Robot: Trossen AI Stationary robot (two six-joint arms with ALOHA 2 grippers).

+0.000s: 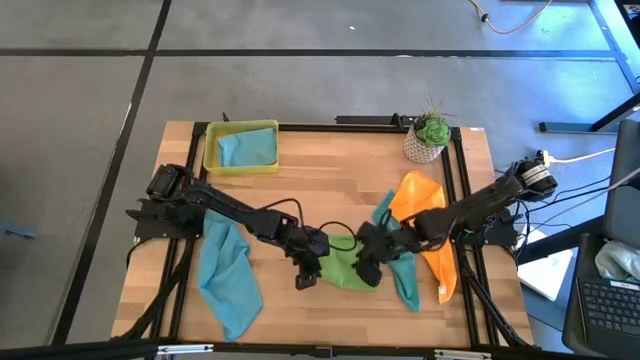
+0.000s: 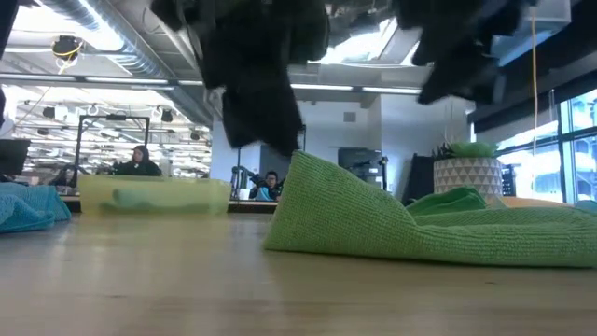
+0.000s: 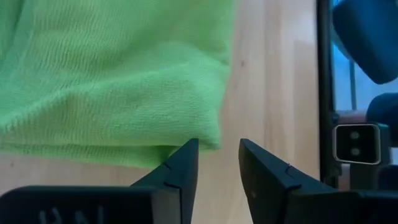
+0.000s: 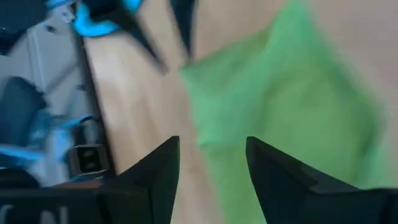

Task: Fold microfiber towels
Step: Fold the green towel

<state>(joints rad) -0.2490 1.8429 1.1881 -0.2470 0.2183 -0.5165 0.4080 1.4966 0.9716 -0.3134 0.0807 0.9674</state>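
A lime green towel lies folded on the wooden table near the front, one edge raised. My left gripper hovers open at the towel's left corner, nothing between its fingers. My right gripper hangs open above the towel's right side, clear of it. A light blue towel lies crumpled at the left. Orange and teal towels lie at the right, partly under my right arm.
A yellow-green tray at the back left holds another light blue towel. A potted plant stands at the back right. Black rails run along both side edges. Bare wood shows at the middle back.
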